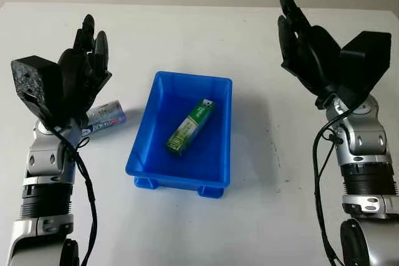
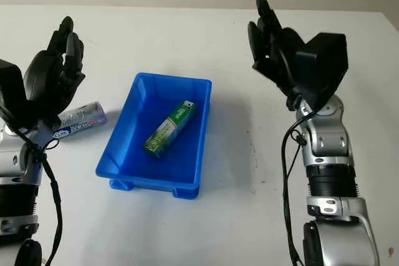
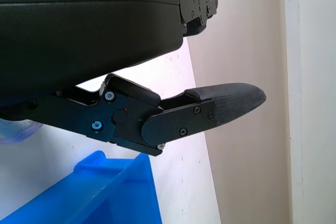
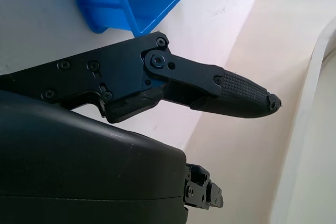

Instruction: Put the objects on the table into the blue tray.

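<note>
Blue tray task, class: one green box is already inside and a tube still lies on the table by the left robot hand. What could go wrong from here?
1. The tube lies partly under the open left robot hand; being round, it may roll away when touched.
2. The tube sits close to the blue tray, so a clumsy reach could push the tray.
3. The green box lies diagonally, so the tube could land on it.

The right robot hand is open, raised beside the tray.

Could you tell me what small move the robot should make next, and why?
Probably lower the open left hand onto the white tube lying on the table beside the blue tray, because the green box already lies inside and the open right hand is farther away.
</note>
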`<state>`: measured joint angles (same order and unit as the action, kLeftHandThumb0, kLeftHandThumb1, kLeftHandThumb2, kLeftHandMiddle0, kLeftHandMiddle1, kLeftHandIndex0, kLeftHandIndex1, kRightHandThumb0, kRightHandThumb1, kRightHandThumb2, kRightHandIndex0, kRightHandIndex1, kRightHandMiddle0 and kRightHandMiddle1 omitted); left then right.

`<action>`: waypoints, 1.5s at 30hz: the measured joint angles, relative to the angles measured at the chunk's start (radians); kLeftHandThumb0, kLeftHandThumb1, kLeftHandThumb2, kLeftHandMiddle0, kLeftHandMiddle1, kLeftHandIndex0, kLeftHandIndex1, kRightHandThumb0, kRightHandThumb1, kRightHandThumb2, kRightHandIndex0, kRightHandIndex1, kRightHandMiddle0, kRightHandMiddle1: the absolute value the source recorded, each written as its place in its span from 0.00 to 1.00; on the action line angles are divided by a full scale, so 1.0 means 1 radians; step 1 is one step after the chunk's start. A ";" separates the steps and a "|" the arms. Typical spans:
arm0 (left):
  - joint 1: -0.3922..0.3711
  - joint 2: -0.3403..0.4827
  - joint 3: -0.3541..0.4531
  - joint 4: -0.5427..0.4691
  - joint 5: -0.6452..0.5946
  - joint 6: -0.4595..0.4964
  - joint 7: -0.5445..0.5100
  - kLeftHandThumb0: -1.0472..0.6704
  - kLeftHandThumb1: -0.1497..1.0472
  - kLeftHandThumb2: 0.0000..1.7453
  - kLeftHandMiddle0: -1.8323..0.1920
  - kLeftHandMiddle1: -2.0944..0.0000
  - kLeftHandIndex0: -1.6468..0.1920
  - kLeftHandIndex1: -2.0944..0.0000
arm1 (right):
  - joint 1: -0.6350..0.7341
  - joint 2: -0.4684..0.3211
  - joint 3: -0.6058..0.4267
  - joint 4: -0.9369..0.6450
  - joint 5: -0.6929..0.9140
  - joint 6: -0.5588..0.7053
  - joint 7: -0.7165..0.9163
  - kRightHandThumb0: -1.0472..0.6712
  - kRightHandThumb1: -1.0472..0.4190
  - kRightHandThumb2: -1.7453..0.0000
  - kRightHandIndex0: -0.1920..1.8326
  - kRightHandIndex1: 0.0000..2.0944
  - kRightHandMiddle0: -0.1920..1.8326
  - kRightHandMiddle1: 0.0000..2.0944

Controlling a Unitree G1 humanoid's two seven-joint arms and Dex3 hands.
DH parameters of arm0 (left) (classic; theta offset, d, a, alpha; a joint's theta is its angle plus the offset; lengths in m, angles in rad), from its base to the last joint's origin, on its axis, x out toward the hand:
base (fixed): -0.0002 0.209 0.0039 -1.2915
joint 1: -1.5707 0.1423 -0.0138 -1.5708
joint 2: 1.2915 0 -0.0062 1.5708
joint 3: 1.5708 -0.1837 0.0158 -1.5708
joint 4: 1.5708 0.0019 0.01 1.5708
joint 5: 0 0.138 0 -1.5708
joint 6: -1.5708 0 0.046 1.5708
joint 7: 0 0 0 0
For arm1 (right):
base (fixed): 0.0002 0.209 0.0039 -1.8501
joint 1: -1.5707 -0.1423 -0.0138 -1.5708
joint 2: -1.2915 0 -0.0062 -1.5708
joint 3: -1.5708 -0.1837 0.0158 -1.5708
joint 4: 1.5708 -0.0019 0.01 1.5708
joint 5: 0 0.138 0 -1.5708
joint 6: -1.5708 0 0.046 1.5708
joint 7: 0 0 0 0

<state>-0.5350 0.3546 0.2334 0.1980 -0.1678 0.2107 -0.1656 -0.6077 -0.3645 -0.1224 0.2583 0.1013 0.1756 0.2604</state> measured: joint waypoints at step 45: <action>0.088 0.404 -0.103 -0.389 0.369 0.295 -0.194 0.12 0.99 0.05 0.98 0.98 0.97 0.98 | 0.015 0.130 -0.006 0.072 -0.001 -0.078 -0.086 0.15 0.00 0.56 0.00 0.00 0.00 0.00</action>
<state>-0.4471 0.7586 0.1308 -0.1908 0.2010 0.5057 -0.3596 -0.5931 -0.2346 -0.1283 0.3306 0.1006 0.0974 0.1748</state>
